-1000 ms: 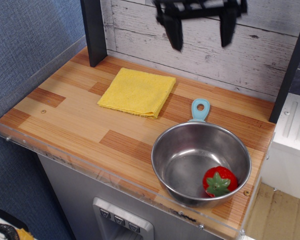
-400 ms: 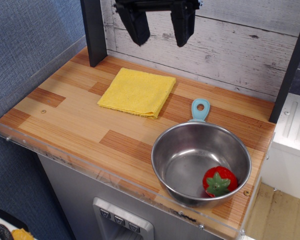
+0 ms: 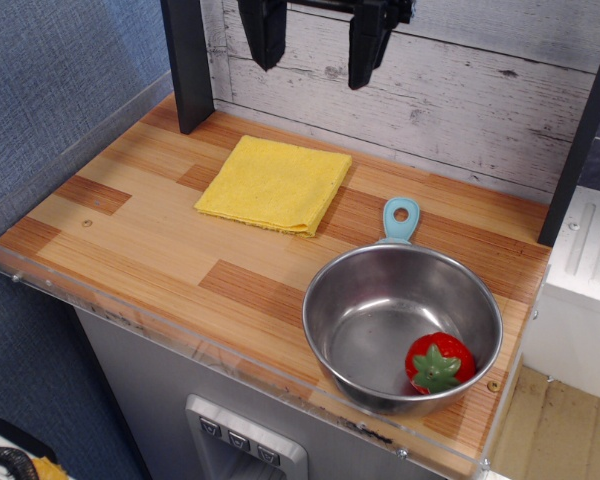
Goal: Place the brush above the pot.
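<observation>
The pot [image 3: 380, 320] is a wide shiny steel bowl at the front right of the wooden counter. The pot's light-blue handle [image 3: 399, 220], with a hole in its end, sticks back from the pot's far rim; no brush can be seen. My gripper [image 3: 313, 65] hangs high at the top of the view in front of the back wall, well above the counter and to the left of the pot's handle. Its two black fingers are spread apart and hold nothing.
A red toy strawberry [image 3: 438, 362] lies inside the pot at its right side. A folded yellow cloth [image 3: 275, 184] lies behind the counter's middle. A dark post [image 3: 188, 65] stands at the back left. A clear acrylic rim [image 3: 180, 335] runs along the front edge.
My gripper has moved left along the back wall and a little up, staying open and empty. The pot and cloth have not moved.
</observation>
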### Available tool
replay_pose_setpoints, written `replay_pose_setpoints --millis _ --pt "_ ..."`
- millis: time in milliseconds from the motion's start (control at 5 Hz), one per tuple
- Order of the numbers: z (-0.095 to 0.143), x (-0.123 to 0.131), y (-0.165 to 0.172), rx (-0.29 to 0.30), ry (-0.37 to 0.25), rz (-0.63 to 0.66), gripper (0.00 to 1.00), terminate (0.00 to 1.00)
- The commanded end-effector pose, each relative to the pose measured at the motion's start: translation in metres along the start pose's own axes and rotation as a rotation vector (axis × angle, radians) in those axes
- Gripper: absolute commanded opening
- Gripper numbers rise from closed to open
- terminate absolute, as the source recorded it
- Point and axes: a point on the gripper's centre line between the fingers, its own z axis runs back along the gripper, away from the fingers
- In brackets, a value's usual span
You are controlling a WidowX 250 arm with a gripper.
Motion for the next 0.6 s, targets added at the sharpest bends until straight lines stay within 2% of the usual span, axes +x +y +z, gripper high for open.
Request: replay_pose_setpoints --millis 0,200,400 --pt "0.0082 0.0009 0.0033 -0.064 -0.063 -0.018 1.0 0.0" --pt "0.0082 0.0009 0.0033 -0.064 -0.063 -0.018 1.0 0.0" --pt "0.0082 0.0009 0.0033 -0.064 -0.063 -0.018 1.0 1.0"
